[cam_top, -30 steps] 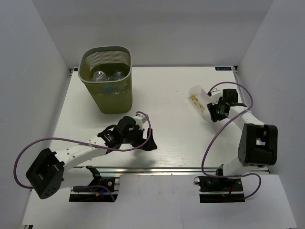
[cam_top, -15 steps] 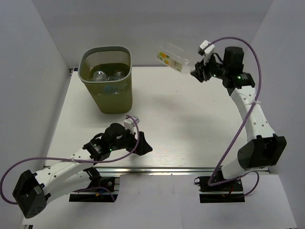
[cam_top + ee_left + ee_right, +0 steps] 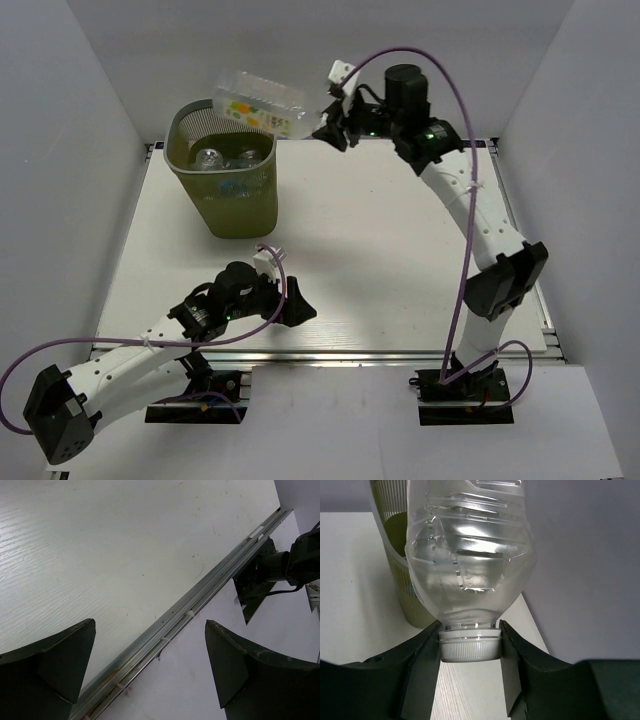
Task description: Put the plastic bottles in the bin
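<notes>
Bottle [image 3: 258, 100]: carried up from the right side of the bench [image 3: 380, 260] — now held over the bin [image 3: 240, 205] rim, far-left corner.
Right gripper [image 3: 318, 127]: clamped on its white cap [image 3: 470, 650].
Left gripper [image 3: 296, 305]: wide open, empty, near edge.
Outlook: release judged next.
</notes>
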Available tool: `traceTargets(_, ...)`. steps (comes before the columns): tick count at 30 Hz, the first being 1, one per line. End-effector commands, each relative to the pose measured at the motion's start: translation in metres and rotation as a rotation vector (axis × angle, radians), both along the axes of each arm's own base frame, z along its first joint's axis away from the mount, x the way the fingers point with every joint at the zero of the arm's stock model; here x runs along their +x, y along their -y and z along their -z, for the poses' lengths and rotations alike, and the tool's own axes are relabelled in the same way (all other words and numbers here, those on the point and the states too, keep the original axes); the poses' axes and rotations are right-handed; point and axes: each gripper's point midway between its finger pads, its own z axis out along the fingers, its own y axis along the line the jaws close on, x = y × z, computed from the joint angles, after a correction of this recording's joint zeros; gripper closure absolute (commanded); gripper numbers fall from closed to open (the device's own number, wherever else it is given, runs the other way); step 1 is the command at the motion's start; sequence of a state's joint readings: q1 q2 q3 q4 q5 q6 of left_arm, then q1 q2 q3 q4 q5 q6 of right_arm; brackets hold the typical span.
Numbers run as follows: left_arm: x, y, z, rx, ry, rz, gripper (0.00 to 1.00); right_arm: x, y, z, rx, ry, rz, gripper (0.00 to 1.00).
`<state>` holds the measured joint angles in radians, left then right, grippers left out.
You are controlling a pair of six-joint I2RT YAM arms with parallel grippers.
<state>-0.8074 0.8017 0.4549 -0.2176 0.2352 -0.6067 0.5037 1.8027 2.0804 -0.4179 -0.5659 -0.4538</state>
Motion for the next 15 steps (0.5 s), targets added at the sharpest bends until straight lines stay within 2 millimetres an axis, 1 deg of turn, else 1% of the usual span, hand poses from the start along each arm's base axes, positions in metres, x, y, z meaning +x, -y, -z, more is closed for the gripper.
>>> traceTargets(1, 0.000, -0.002, -0.003, -0.002, 0.002, -0.012, 0.00, -0.006, -0.036, -0.003, -0.003, 0.042, -0.035, 0.99)
traceTargets(2, 0.000, -0.002, -0.003, -0.002, 0.002, -0.012, 0.00, -0.002, -0.042, 0.005, -0.009, 0.035, -0.034, 0.93)
traceTargets(3, 0.000, -0.004, -0.004, 0.002, 0.006, -0.021, 0.00, 0.002, -0.046, 0.005, -0.006, 0.039, -0.015, 0.80)
traceTargets(4, 0.000, -0.004, -0.004, 0.002, 0.006, -0.021, 0.00, -0.003, -0.055, 0.005, -0.006, 0.043, -0.029, 0.72)
traceTargets(5, -0.001, -0.005, -0.005, 0.002, 0.006, -0.021, 0.00, 0.006, -0.058, 0.013, -0.017, 0.041, -0.005, 0.58)
traceTargets(6, 0.000, -0.006, -0.008, -0.009, 0.012, -0.034, 0.00, 0.008, -0.062, 0.017, -0.022, 0.033, -0.001, 0.49)
traceTargets(7, -0.001, -0.007, -0.006, -0.002, 0.006, -0.034, 0.00, 0.005, -0.067, 0.016, -0.021, 0.044, -0.005, 0.40)
traceTargets(8, 0.000, -0.008, -0.009, -0.009, 0.018, -0.042, 0.00, 0.011, -0.069, 0.021, -0.027, 0.037, 0.015, 0.31)
traceTargets(9, -0.001, -0.009, -0.011, -0.012, 0.020, -0.042, 0.00, 0.013, -0.070, 0.019, -0.021, 0.043, 0.029, 0.10)
traceTargets(12, 0.001, -0.010, -0.013, -0.015, 0.030, -0.050, 0.00, 0.014, -0.071, 0.009, 0.001, 0.053, 0.060, 0.10)
traceTargets(13, 0.001, -0.010, -0.013, -0.016, 0.030, -0.050, 0.00, 0.013, -0.068, 0.001, 0.012, 0.066, 0.073, 0.10)
traceTargets(14, 0.000, -0.011, -0.009, -0.009, 0.024, -0.050, 0.00, 0.012, -0.067, -0.004, 0.027, 0.065, 0.081, 0.10)
traceTargets(15, 0.001, -0.010, -0.008, -0.009, 0.024, -0.050, 0.00, 0.009, -0.058, -0.023, 0.055, 0.086, 0.112, 0.10)
